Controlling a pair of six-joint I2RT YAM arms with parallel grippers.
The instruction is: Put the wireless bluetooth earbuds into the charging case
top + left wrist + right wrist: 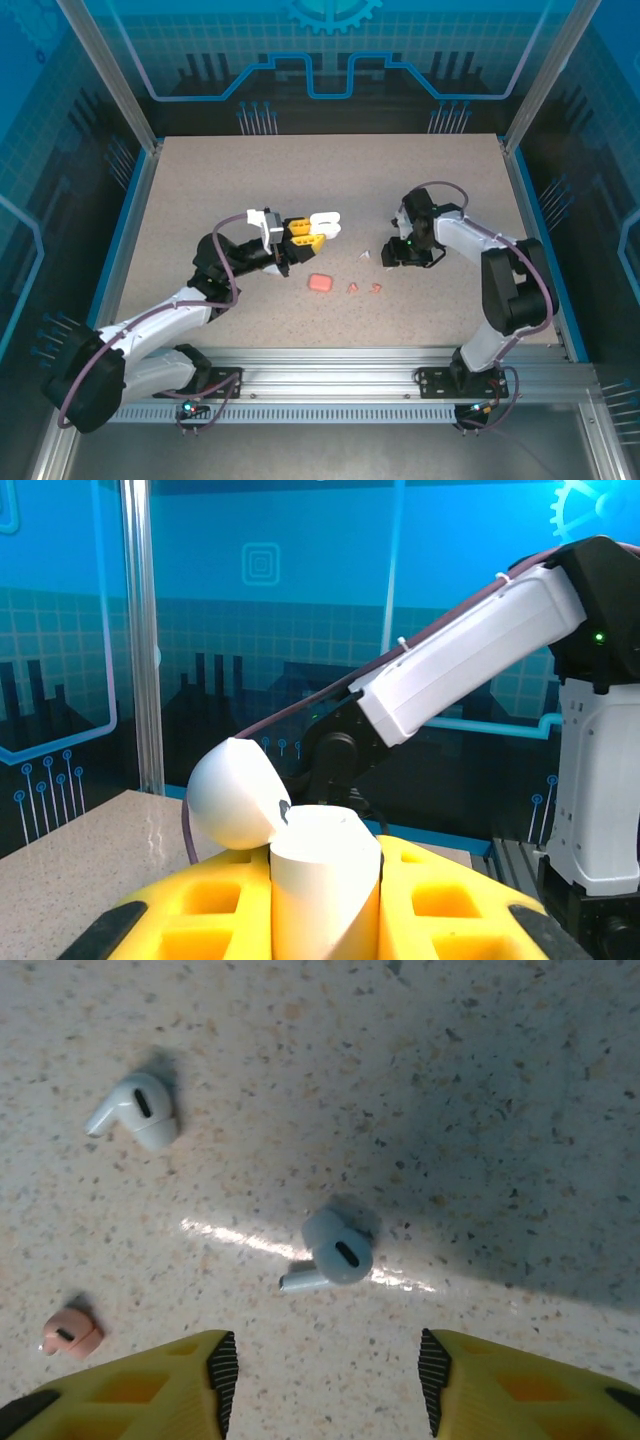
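My left gripper (303, 236) is shut on a white charging case (325, 880), held off the table with its round lid (232, 793) hinged open to the left. The case (326, 221) sits mid-table in the top view. My right gripper (328, 1370) hangs low over the table, its jaws apart with nothing between them. One white earbud (335, 1252) lies just ahead of its fingertips (218, 1362). Another white earbud (135, 1110) lies farther off to the left. A salmon-pink earbud (70, 1332) rests at the left edge.
A salmon-pink case (320, 284) lies closed on the table below the left gripper, with two pink earbuds (352, 288) to its right. A white earbud (366, 254) lies left of the right gripper (395, 250). The right arm (470, 660) crosses the left wrist view.
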